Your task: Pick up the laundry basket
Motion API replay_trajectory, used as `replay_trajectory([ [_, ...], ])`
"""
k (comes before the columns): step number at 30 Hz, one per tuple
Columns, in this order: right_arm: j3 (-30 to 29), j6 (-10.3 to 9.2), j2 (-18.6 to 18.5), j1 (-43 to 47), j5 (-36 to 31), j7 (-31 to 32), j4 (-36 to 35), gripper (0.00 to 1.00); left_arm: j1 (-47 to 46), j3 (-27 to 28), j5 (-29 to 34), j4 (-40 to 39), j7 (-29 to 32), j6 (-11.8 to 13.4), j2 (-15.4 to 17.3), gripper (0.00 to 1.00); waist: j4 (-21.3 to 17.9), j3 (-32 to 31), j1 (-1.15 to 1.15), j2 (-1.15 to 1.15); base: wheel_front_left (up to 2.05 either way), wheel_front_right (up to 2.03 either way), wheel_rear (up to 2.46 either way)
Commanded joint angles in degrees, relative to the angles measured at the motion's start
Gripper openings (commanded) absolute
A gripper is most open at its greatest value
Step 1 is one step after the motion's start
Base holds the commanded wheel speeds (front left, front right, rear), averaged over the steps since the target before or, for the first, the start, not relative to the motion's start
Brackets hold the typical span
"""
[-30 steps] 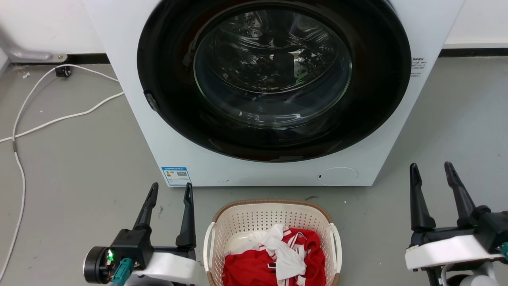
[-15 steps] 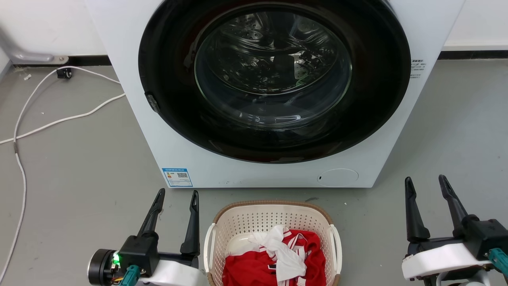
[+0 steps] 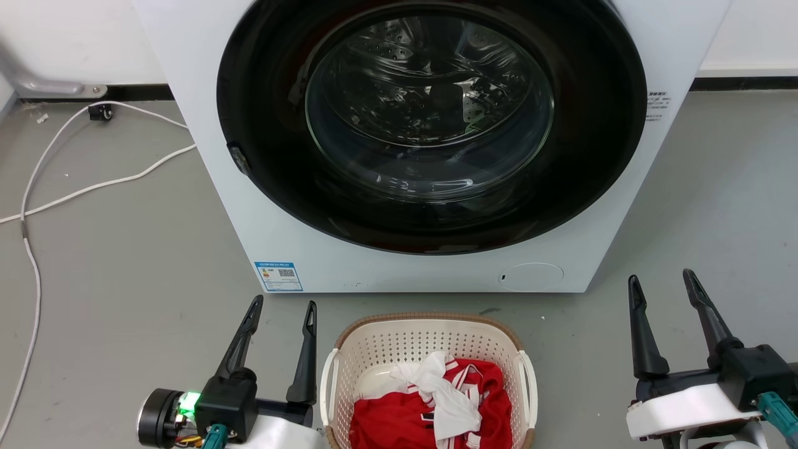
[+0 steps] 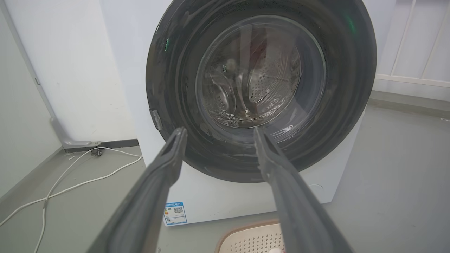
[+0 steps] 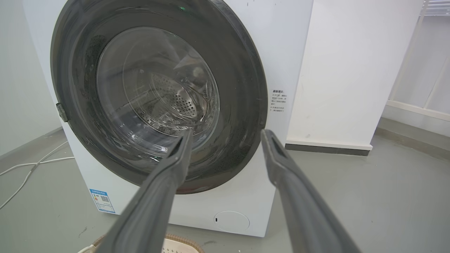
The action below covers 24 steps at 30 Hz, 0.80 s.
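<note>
Both drifted inward, open and empty: your left gripper [image 3: 283, 305] sits just beside the laundry basket [image 3: 430, 317] at its 9 o'clock, right gripper [image 3: 661, 279] well apart at 3 o'clock.

- The laundry basket [image 3: 429, 317] runs off the head view's bottom edge, so its near end is cut away. Red and white clothes [image 3: 430, 405] hide its floor.
- In the left wrist view, a finger [image 4: 295, 211] of the left gripper [image 4: 218, 129] covers part of the basket's rim.
- The washer [image 3: 399, 271] loses its top to the upper edge.
- The print on its blue sticker [image 3: 278, 276] and side label [image 3: 656, 103] is too small to read.
</note>
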Motion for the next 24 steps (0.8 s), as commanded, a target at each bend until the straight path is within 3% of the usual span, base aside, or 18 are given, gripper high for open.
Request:
replay_trajectory([
  [1, 0.12, -0.03, -0.15, -0.36, -0.36, -0.32, -0.29, 1.00, 0.21, 0.30, 0.47, -0.24, -0.43, -0.26, -0.27, 1.00, 0.02, 0.14, 0.00, 0.00, 0.00, 0.00, 0.00],
  [24, 0.11, -0.03, -0.15, -0.52, 0.97, -0.31, 0.16, 1.00, 0.66, 2.22, 0.64, 0.51, -0.31, -2.35, -1.34, 1.00, -0.12, 0.10, 0.00, 0.00, 0.00, 0.00, 0.00],
])
